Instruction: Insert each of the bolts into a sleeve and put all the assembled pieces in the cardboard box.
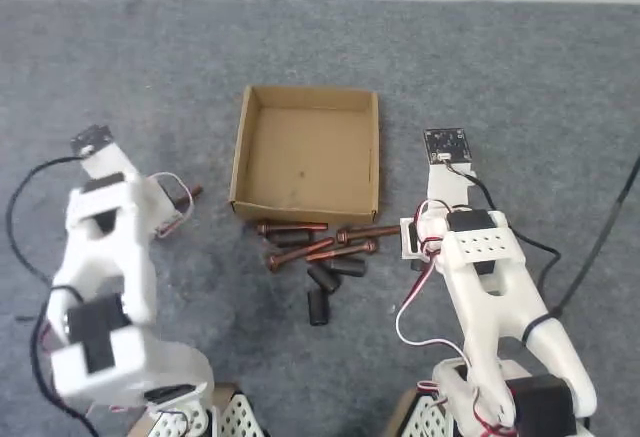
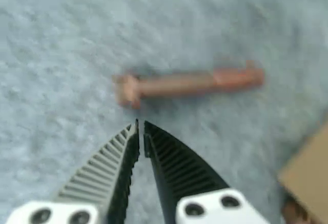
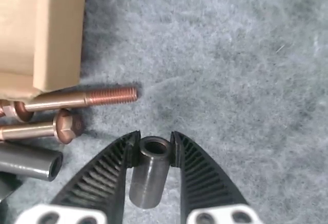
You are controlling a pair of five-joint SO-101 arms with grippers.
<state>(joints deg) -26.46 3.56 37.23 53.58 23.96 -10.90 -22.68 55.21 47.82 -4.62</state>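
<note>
Grey felt mat (image 1: pixel 500 77); right gripper (image 3: pixel 154 137) clamps black sleeve (image 3: pixel 148 183); left gripper (image 2: pixel 141 126) closed, empty, near copper bolt (image 2: pixel 187 83). Bolt likely rigid, slick: grip mid-shank.

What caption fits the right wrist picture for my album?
Right gripper clamps a dark metal tube sleeve near copper-coloured bolts and a cardboard box.

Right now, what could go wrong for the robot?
The sleeve sits near the tips of the right fingers, so it might slip out when lifted. The left fingers are shut just short of a loose bolt; pushing forward could roll it away instead of grabbing it.
</note>
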